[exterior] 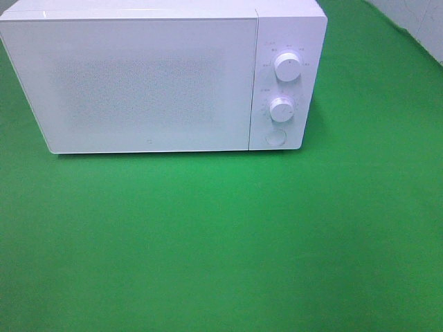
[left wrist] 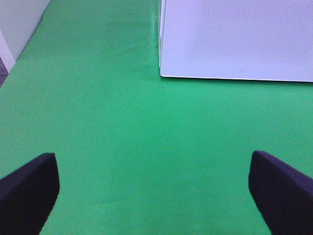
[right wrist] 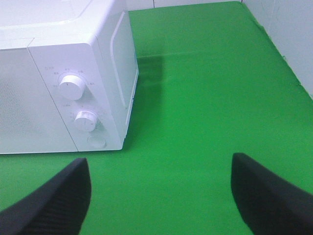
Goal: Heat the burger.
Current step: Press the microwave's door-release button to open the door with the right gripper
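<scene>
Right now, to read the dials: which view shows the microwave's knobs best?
Exterior high: the upper knob and lower knob face the camera squarely. Right wrist shows them obliquely; left wrist shows only the door.

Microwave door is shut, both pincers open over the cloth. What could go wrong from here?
No burger shows in any view and the microwave door is opaque white, so turning a dial might run it empty.
The upper dial, lower dial and round button sit close together; the wide-open right pincer could bump the wrong one.
The microwave just stands on the green cloth and may slide if pushed.
</scene>
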Tool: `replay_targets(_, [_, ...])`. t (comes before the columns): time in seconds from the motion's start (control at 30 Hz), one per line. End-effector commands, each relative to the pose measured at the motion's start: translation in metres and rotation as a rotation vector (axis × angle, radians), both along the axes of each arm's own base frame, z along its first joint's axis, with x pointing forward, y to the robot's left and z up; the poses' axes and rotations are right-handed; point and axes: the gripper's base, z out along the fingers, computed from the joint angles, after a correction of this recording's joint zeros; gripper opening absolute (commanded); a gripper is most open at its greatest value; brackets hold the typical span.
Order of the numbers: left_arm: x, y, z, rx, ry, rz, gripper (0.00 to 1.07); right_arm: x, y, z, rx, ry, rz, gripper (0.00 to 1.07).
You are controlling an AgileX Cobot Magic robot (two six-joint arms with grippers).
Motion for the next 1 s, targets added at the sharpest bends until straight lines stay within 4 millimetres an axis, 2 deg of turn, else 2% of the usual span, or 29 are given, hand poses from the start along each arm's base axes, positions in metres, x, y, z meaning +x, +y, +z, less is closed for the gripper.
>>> replay_targets(0.03, [-0.002,0.0,-0.001,-0.002,-0.015,0.006,0.98,0.02,0.003,0.0,0.016,-0.022,-0.003,0.76])
replay_targets(0.2, [-0.002,0.0,-0.001,-0.002,-0.015,0.006,0.98,0.034,0.005,-0.003,0.015,-0.06,0.011,0.76])
replay_targets(0.23, [-0.002,0.0,-0.001,-0.002,-0.015,0.006,0.98,0.045,0.008,-0.014,0.023,-0.095,0.028,0.76])
replay_targets(0.37, [-0.002,0.0,-0.001,-0.002,-0.015,0.006,0.98,0.054,0.01,-0.025,0.035,-0.112,0.039,0.76])
replay_targets(0.4, [-0.002,0.0,-0.001,-0.002,-0.015,0.006,0.98,0.06,0.012,-0.033,0.036,-0.106,0.045,0.76])
replay_targets(0.67, [-0.002,0.0,-0.001,-0.002,-0.015,0.006,0.98,0.085,0.016,-0.051,0.049,-0.082,0.056,0.76])
replay_targets(0.8, [-0.002,0.0,-0.001,-0.002,-0.015,0.006,0.98,0.106,0.02,-0.066,0.045,-0.08,0.071,0.76])
replay_targets(1.0, [-0.002,0.0,-0.001,-0.002,-0.015,0.006,0.98,0.117,0.022,-0.078,0.031,-0.101,0.079,0.76])
